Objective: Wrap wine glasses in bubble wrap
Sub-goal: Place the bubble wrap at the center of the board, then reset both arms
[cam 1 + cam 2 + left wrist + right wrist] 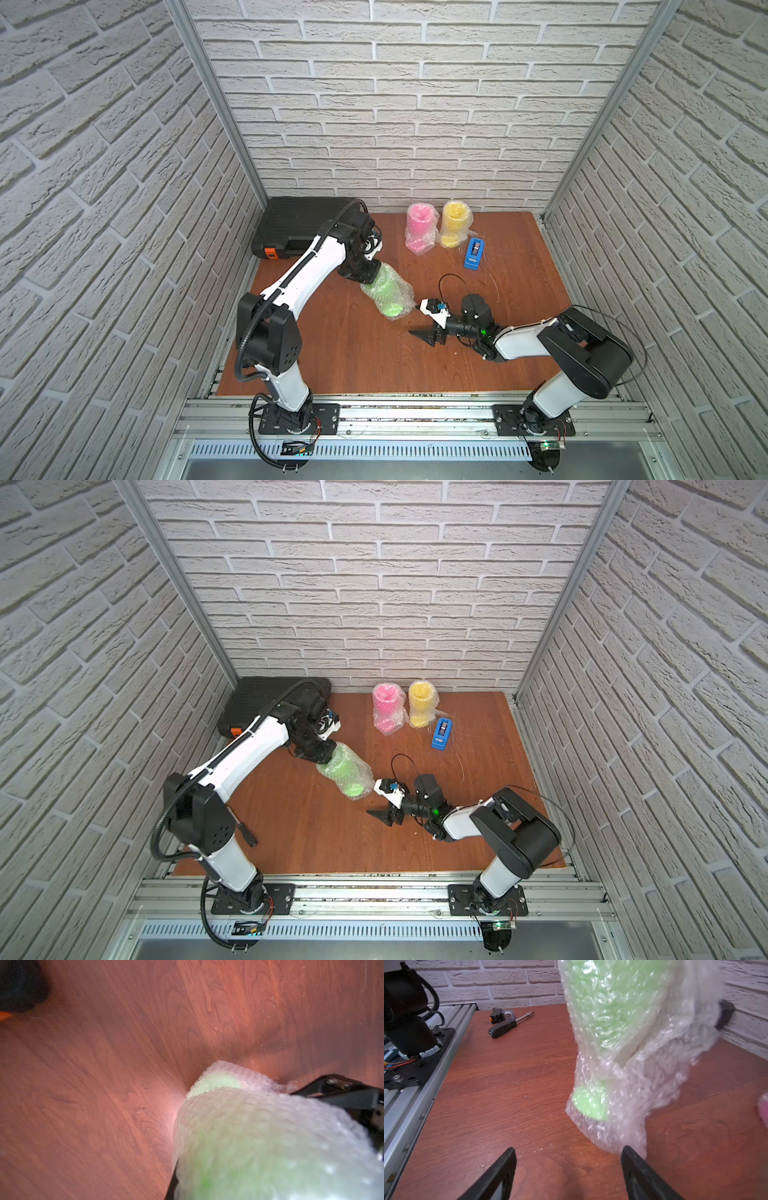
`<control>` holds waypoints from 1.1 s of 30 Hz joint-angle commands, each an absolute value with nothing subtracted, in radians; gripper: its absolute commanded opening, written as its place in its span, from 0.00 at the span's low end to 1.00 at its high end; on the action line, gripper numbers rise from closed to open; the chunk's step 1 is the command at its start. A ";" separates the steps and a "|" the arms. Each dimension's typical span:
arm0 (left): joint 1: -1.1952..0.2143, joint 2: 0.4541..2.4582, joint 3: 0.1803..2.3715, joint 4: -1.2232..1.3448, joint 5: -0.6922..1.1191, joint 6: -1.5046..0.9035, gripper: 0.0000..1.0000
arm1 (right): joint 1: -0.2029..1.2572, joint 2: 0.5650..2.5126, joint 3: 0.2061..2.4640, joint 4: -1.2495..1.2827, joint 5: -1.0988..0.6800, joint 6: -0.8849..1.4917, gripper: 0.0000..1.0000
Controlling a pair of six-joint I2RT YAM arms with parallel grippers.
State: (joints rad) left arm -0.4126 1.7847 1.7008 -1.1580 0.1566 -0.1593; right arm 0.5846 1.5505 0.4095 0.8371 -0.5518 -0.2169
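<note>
- Backdrop: white brick-pattern walls (pixel 415 104) on three sides. The work surface is a reddish-brown wood tabletop (pixel 353 361).
- Far left corner: black plastic tool case (pixel 291 220) with an orange latch, lying flat against the back wall and partly hidden by the left arm.
- By the left arm's base: black-handled screwdriver (pixel 506 1025) lying on the table, well apart from the goblets. A small black and orange part sits just beside its shaft.
- The left gripper (pixel 362 274) has its jaws clamped on the bowl end of the lime-green plastic stemmed goblet (pixel 386 296), gripping through the wrap.
- The green goblet is left of table centre, rolled in clear bubble wrap (pixel 654 1076).
- Its long axis is tilted, running from far-left at the gripper to near-right. The round foot points down toward the right arm, and the bowl end is up in the jaws.
- Loose wrap bunches past the foot; cannot tell if it touches the table.
- The right gripper (pixel 569 1159) has its jaws wide apart, holding nothing. It is low over the table and aimed at the foot end, with one fingertip just beside the loose wrap tail.
- Near the back wall: hot-pink plastic goblet (pixel 420 228), wrapped, upright, mouth up.
- Just beside it: yellow plastic goblet (pixel 454 224), wrapped, upright, mouth up.
- Near-right of the yellow one: blue plastic tape dispenser (pixel 473 254) on the table, apart from both arms.
- The green goblet is well apart from the wrapped pair and the dispenser.
</note>
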 commanded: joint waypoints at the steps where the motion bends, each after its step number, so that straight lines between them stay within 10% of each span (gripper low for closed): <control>1: -0.384 1.919 1.859 -1.307 0.110 -0.053 0.03 | 0.583 1.462 0.440 0.651 -0.483 -0.198 0.80; 8: -0.381 2.225 2.238 -1.492 0.036 0.043 0.16 | 0.580 1.347 0.535 0.380 -0.406 -0.213 0.79; 19: -0.350 2.134 2.372 -1.458 0.070 0.064 0.98 | 0.512 1.280 0.682 0.111 -0.227 -0.231 0.80; 26: -0.277 1.915 2.161 -1.254 0.073 0.033 0.98 | 0.387 1.287 0.756 0.020 -0.106 -0.219 0.79; 33: -0.136 1.469 1.300 -0.553 -0.030 -0.162 0.97 | 0.214 1.391 0.733 0.139 0.164 -0.110 0.90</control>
State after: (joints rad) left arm -0.1802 1.5486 1.5291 -0.8906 0.0238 -0.0624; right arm 0.2604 1.3533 0.7502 0.0685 0.0124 -0.1753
